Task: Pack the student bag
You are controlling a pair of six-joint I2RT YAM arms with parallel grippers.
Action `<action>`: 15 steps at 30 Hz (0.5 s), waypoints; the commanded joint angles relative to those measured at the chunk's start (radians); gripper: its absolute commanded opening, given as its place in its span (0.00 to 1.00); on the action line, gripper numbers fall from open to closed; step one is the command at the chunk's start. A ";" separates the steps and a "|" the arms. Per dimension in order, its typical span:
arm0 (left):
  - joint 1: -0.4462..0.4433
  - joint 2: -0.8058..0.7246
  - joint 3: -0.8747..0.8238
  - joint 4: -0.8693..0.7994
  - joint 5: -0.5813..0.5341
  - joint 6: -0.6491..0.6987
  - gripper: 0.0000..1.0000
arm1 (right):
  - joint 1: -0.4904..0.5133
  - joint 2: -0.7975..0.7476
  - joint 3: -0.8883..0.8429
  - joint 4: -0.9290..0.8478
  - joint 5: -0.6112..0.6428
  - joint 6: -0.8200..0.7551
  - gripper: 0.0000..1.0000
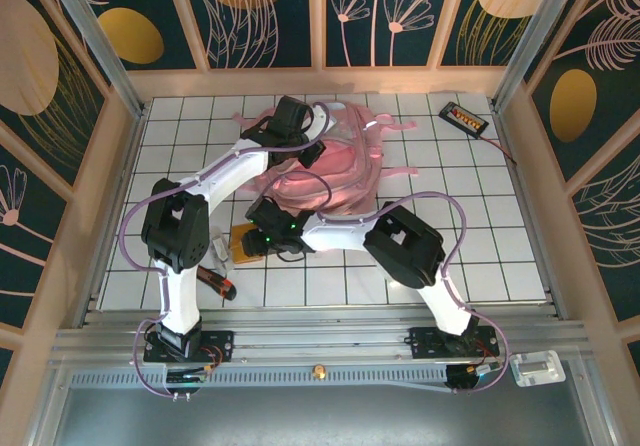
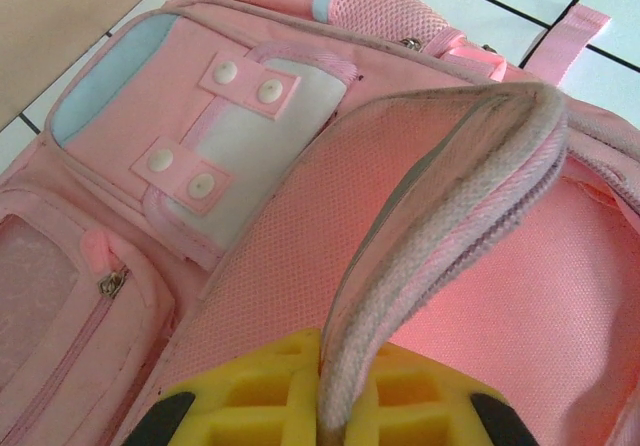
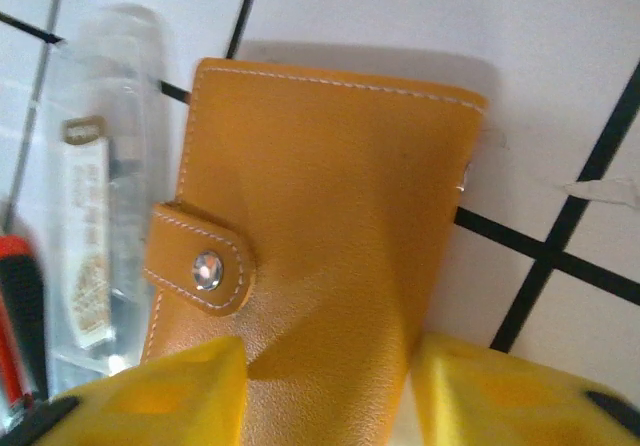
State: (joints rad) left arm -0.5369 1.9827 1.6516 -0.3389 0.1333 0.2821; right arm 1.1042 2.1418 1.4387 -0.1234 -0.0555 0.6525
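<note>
The student bag (image 1: 345,171), a large pink backpack, lies at the back middle of the tiled table. My left gripper (image 1: 300,126) is shut on the padded rim of its main opening (image 2: 440,216) and holds that rim up off the bag (image 2: 250,136). An orange leather wallet (image 3: 320,196) with a snap tab lies on the tiles in front of the bag. My right gripper (image 3: 325,391) has its yellow fingers (image 3: 160,396) on either side of the wallet's near end, and the leather creases between them. From above, that gripper (image 1: 255,241) sits over the wallet (image 1: 240,246).
A clear packet (image 3: 95,236) with a small pale item lies just left of the wallet. A red and black tool (image 1: 218,284) lies beside it near the left arm's base. A black device (image 1: 465,118) with a cable sits at the back right.
</note>
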 commanded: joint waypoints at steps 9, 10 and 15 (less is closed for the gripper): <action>0.029 -0.029 -0.024 0.034 -0.010 -0.019 0.00 | 0.022 0.011 0.028 -0.136 0.162 -0.017 0.00; 0.029 -0.027 -0.020 0.032 -0.012 -0.023 0.00 | 0.023 -0.009 0.016 -0.139 0.178 -0.018 0.00; 0.029 -0.012 0.010 0.016 -0.003 -0.049 0.00 | 0.025 -0.172 -0.108 -0.122 0.236 -0.016 0.00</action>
State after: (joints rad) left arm -0.5316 1.9827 1.6382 -0.3252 0.1501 0.2657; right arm 1.1275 2.0697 1.3903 -0.1722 0.0906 0.6506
